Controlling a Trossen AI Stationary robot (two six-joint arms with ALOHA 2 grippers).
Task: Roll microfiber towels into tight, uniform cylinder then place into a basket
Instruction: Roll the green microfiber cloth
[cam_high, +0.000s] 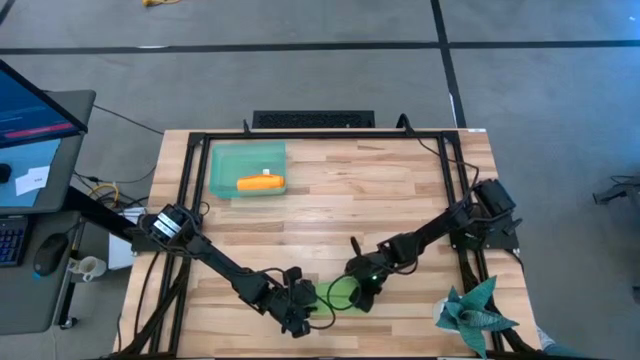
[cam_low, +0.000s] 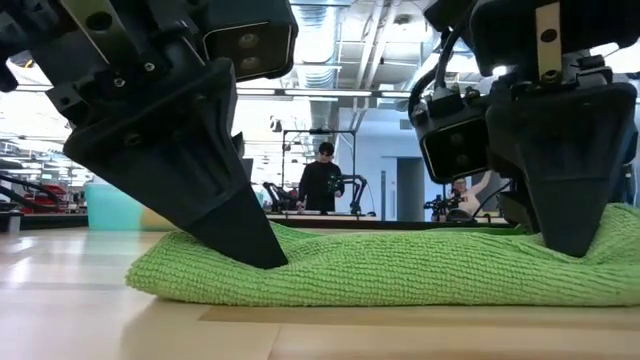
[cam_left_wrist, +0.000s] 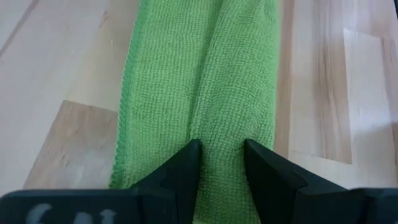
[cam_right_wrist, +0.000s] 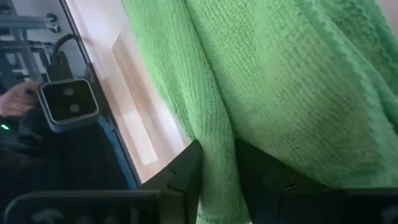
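**Two pincers on one green towel**

One lime green towel (cam_low: 400, 268) lies folded into a long, low band near the counter's (cam_high: 400, 200) front edge, its long axis running between the two arms. The left pincer (cam_left_wrist: 222, 155) stands on one end, its jaws narrowly parted with a ridge of the cloth pinched between them. The right pincer (cam_right_wrist: 217, 163) presses down on the other end, a fold of green caught between its slightly parted jaws. One orange towel (cam_high: 261, 183), rolled, lies crosswise inside the single teal basket (cam_high: 222, 160) at the counter's far left. One bunched teal cloth (cam_high: 474, 312) sits at the near right corner. No writing is legible.
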